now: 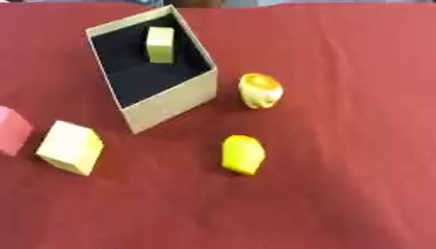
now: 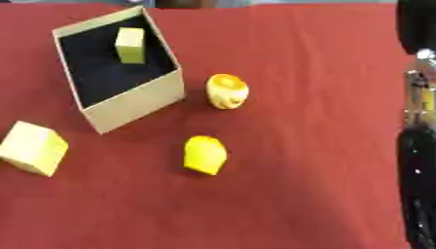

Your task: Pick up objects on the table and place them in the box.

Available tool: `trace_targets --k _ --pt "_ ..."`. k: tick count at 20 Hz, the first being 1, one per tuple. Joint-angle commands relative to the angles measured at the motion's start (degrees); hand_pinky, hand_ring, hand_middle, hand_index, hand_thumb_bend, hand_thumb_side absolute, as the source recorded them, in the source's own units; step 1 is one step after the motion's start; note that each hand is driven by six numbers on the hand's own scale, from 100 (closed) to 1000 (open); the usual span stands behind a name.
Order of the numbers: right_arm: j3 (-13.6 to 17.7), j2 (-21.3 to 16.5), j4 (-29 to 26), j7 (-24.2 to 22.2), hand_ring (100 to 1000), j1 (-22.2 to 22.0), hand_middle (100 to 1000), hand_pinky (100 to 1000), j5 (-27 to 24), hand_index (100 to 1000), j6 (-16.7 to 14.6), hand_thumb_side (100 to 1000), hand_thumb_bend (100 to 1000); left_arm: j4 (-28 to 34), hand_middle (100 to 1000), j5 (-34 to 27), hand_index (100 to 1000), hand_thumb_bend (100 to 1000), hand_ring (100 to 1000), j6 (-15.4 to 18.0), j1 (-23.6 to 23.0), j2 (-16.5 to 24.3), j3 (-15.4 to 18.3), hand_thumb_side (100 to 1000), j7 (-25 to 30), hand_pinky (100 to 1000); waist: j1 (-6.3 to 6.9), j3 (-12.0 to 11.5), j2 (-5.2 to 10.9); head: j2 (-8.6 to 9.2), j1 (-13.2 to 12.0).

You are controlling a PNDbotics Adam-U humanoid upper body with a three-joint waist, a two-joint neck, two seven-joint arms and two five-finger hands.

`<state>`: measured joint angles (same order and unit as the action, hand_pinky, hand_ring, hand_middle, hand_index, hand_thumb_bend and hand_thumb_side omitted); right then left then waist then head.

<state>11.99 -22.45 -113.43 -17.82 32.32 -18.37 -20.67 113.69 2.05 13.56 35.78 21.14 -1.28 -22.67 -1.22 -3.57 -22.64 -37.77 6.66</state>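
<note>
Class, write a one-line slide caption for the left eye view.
Open box holding one yellow block; cube, pink block and two yellow pieces wait on red cloth.

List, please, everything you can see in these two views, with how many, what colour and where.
box: one, tan card walls with a black inside, open top, far left of the table.
small block: one, pale yellow-green, inside the box near its far wall.
cube: one, pale yellow, on the cloth near the left edge, in front of the box.
pink block: one, at the left edge beside the cube, partly cut off.
rounded object: one, yellow with an orange top, just right of the box.
yellow object: one, bright yellow, nearer than the rounded object, mid table.
tablecloth: one, dark red, covers the table.
robot arm: one, black and silver, right edge of the right eye view; no hand shows.
</note>
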Motion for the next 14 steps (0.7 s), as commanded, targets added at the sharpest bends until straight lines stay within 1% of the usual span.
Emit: trace_targets --k 1,8,11,14 --pt "0.25 -1.47 -1.16 -0.18 942 0.83 525 904 0.14 782 0.01 642 100 0.9 688 -0.16 808 193 670 -0.07 0.73 0.96 -0.02 667 0.28 661 0.1 0.03 1.05 0.48 0.15" --pt "-0.11 -1.8 -1.16 -0.44 944 1.16 526 902 0.19 784 -0.03 642 100 0.9 689 -0.15 809 194 671 -0.06 0.93 0.88 0.1 665 0.15 661 0.07 -0.17 0.95 0.72 -0.35" --pt "-0.73 -2.08 -1.16 -1.04 947 1.62 530 902 0.12 787 -0.22 642 100 0.9 689 -0.11 809 194 672 -0.07 0.96 0.89 0.18 665 0.09 661 0.07 -0.31 0.92 -0.16 -0.75" --pt "-1.24 -3.11 -1.16 -1.73 964 1.18 531 904 0.82 795 -0.45 641 100 0.9 689 -0.06 809 193 672 -0.09 0.77 1.03 0.28 667 -0.02 661 0.01 -0.26 0.93 -0.78 -1.31"
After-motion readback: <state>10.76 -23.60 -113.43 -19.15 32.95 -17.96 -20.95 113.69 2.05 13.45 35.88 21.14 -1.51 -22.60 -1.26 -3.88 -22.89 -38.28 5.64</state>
